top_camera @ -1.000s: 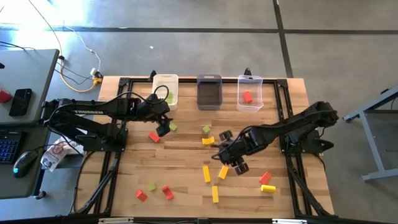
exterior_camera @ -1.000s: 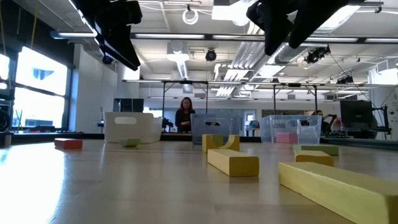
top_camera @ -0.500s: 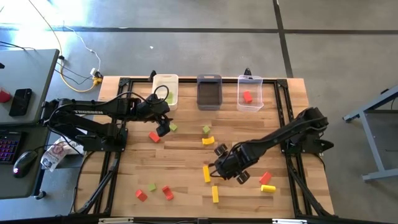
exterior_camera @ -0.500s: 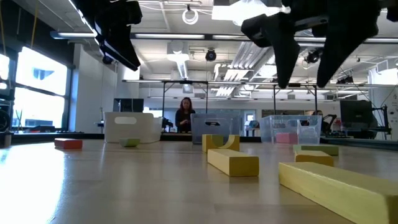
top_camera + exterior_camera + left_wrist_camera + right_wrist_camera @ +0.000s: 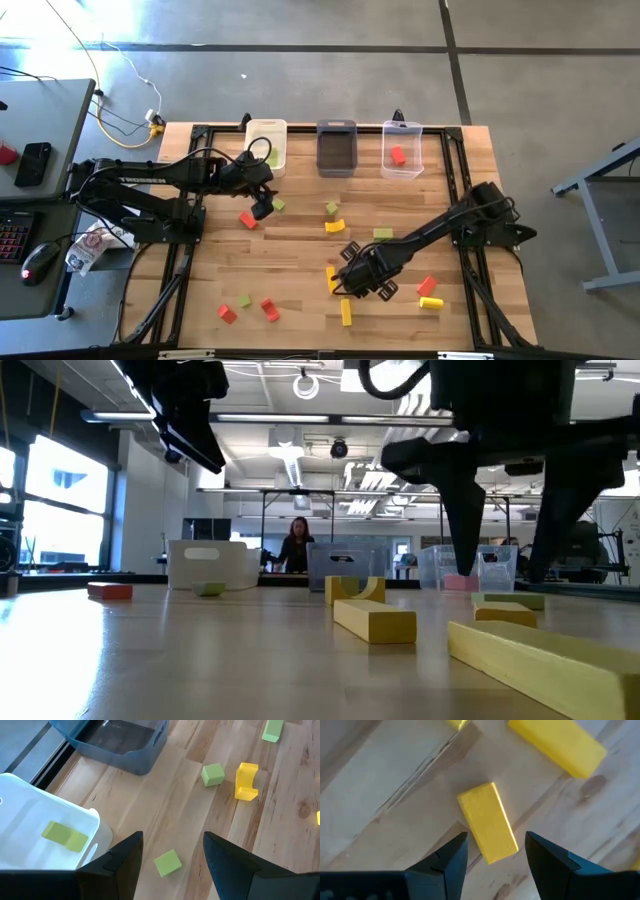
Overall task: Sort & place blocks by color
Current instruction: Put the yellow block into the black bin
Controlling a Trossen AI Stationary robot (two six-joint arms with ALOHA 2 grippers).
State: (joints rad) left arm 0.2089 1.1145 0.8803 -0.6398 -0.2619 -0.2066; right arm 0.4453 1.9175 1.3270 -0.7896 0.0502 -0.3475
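Red, yellow and light green blocks lie scattered on the wooden table. My right gripper [image 5: 362, 275] [image 5: 495, 855] is open and hovers low over a yellow bar [image 5: 487, 822], one finger on either side, touching nothing. A second yellow bar [image 5: 557, 745] lies just beyond it. In the low view its fingers [image 5: 460, 510] hang above the table. My left gripper [image 5: 262, 205] [image 5: 172, 862] is open and waits above a green cube [image 5: 167, 863] near the white bin [image 5: 267, 150], which holds a green block [image 5: 64, 835].
Along the far edge stand the white bin, a dark grey bin [image 5: 336, 148] and a clear bin [image 5: 402, 165] with a red block [image 5: 398, 155]. Red and green blocks [image 5: 244, 300] lie near the left front; a red block [image 5: 426, 286] and a yellow one [image 5: 431, 302] lie to the right.
My right gripper has moved toward the table's near edge and a little left, and has come down over the yellow bars, staying open. The left arm has kept still. No block has moved.
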